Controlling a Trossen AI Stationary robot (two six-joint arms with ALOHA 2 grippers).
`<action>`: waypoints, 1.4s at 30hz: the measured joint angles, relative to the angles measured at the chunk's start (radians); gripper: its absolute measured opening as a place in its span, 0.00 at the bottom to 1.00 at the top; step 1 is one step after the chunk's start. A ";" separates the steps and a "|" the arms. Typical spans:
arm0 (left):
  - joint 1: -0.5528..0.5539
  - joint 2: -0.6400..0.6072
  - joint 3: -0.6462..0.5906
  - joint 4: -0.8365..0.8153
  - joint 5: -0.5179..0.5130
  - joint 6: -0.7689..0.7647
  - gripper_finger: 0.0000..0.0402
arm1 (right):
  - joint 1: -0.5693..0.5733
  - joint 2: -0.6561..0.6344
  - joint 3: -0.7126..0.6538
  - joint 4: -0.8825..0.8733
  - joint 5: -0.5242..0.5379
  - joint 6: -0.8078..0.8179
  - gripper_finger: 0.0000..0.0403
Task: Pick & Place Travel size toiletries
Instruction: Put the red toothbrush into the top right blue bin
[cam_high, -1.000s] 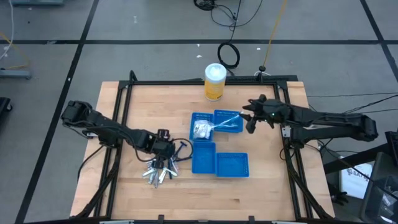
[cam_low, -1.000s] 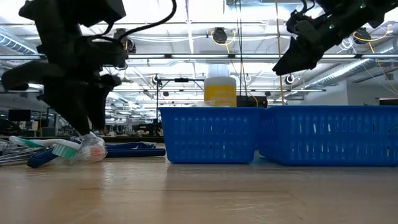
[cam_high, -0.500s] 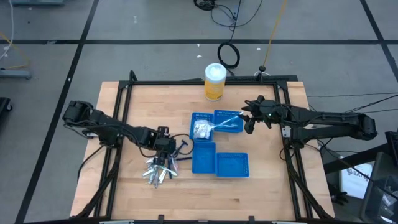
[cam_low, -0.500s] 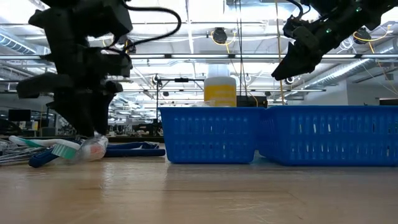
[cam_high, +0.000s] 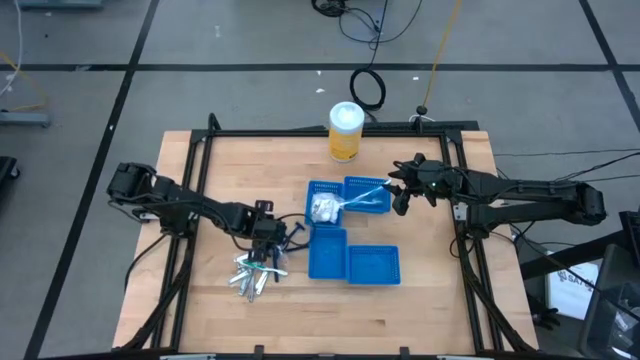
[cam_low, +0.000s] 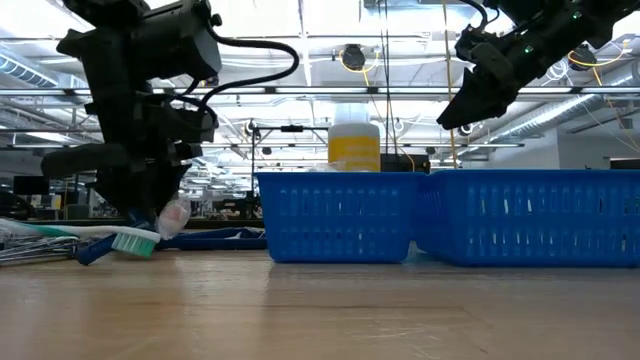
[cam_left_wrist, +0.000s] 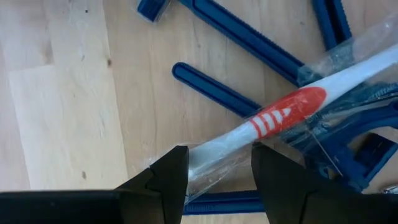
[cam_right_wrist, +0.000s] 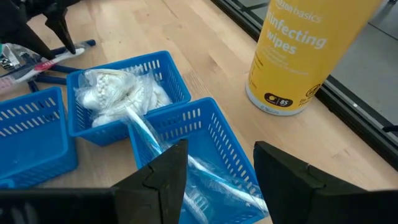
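My left gripper (cam_high: 268, 240) (cam_low: 160, 215) stands over a pile of toiletries (cam_high: 255, 272) on the table's left half and is part open around a wrapped white toothbrush with a red grip (cam_left_wrist: 286, 112). Dark blue razor sticks (cam_left_wrist: 211, 93) lie under the brush on the wood. A green-headed toothbrush (cam_low: 135, 242) lies beside them. My right gripper (cam_high: 400, 197) (cam_low: 455, 110) hangs open, high above the far-right blue tray (cam_right_wrist: 217, 130). A wrapped toothbrush (cam_right_wrist: 186, 165) lies slanted in that tray. A white packet (cam_right_wrist: 118, 93) fills the tray beside it. My left gripper has the wrapped toothbrush's handle end (cam_left_wrist: 214, 152) loosely between its two fingers, clear wrapper and handle together. The fingers come from above, pointing down, across the brush. The end (cam_low: 172, 215) between the fingers is not gripped. The brush's other end slants away over the razor sticks.
Several blue mesh trays (cam_high: 327, 252) (cam_high: 372, 265) sit together at the table's middle, hiding what lies behind them in the low view. A tall yellow canister with a white lid (cam_high: 345, 130) stands at the far edge. A black frame (cam_high: 205, 140) rims the wooden table.
My left gripper has come down a little and shifted slightly over the table. The green-headed toothbrush has slid toward the trays.
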 joint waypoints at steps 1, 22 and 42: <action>0.000 0.000 0.000 0.000 -0.001 0.000 0.43 | 0.000 0.000 0.000 0.000 0.000 0.000 0.42; 0.001 0.068 0.004 0.027 0.020 -0.052 0.16 | 0.000 0.000 -0.056 0.085 0.000 -0.003 0.42; -0.035 -0.284 -0.002 -0.054 -0.062 -0.176 0.05 | 0.000 0.000 -0.056 0.106 0.000 -0.001 0.42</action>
